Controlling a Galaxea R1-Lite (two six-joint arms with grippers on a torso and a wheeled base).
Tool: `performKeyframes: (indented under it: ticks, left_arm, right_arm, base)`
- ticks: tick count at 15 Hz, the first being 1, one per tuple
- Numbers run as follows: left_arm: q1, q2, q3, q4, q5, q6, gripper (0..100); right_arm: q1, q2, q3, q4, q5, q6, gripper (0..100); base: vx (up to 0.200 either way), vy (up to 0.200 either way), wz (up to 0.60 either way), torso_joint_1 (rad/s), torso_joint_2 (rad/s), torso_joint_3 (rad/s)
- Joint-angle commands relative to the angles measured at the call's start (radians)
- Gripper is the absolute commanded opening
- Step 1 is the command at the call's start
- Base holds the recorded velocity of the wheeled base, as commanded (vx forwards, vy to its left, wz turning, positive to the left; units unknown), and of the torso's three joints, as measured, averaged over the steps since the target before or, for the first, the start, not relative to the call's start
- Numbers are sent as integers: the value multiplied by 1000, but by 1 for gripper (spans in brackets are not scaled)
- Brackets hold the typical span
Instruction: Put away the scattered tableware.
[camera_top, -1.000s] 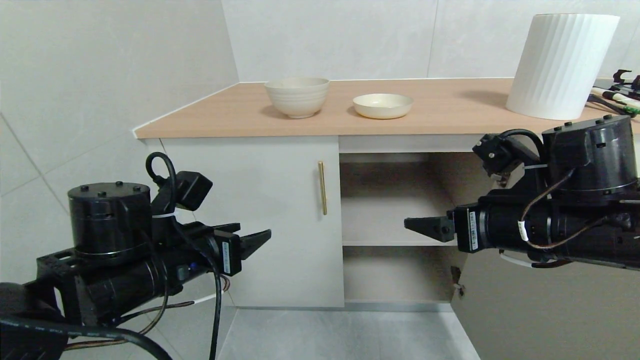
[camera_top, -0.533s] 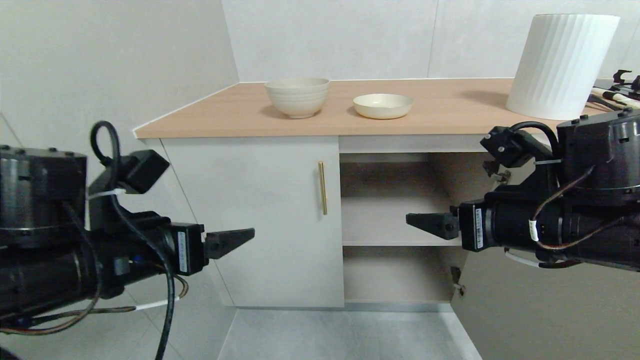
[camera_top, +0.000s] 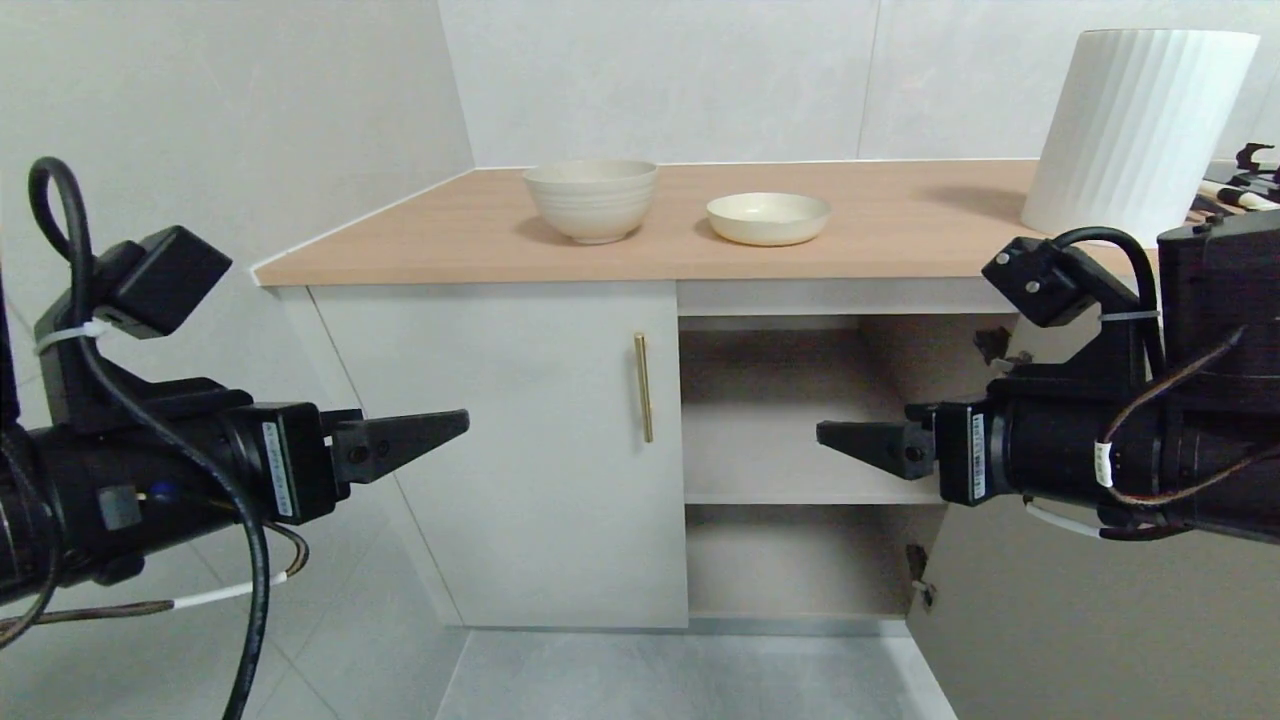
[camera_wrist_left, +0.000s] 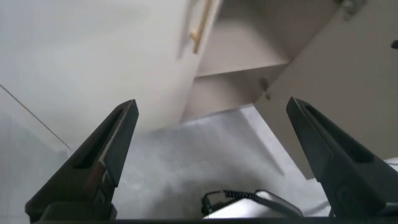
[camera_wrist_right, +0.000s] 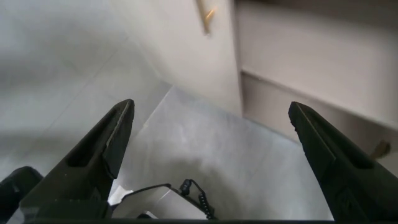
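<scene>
Here — ribbed cream bowl (camera_top: 591, 199), shallow cream dish (camera_top: 768, 217) — both upright.

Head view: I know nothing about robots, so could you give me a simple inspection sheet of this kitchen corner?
Surface: wooden countertop above a cupboard.
Job's things: ribbed bowl and shallow dish, upright, side by side but apart, on the countertop.
Clutter: tall white container at the right end; small items beyond it, unidentifiable.
Grippers: left gripper and right gripper open, holding nothing.
Cables: black cable looped above the left wrist.
Surroundings: left door shut; right side open, showing a shelf.
</scene>
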Motion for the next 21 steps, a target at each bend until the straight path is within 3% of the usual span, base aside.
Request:
performKeyframes:
  ticks: [1, 3, 7, 11, 15, 21]
  left_arm:
    - [3, -9, -11, 3, 0, 0, 100]
    - [26, -4, -11, 2, -2, -2, 100]
    - [26, -18, -8, 3, -6, 0, 100]
    - [17, -16, -3, 2, -6, 30, 100]
    - [21, -16, -14, 2, -6, -6, 100]
    - [20, -16, -2, 3, -10, 14, 100]
  right_arm:
    - [2, -10, 4, 0, 2, -1, 100]
    - [14, -17, 19, -3, 3, -4, 100]
    - [17, -34, 46, -28, 6, -3, 100]
    - [17, -31, 54, -40, 8, -3, 100]
    - [17, -31, 53, -42, 8, -3, 100]
    - [17, -34, 53, -42, 8, -3, 100]
  base:
    - [200, 0, 0, 7, -2, 2]
    - [200, 0, 0, 2, 2, 0]
    - [0, 0, 0, 0, 0, 0]
    - [0, 0, 0, 0, 0, 0]
    - [0, 150, 0, 2, 3, 3]
    - [0, 0, 0, 0, 0, 0]
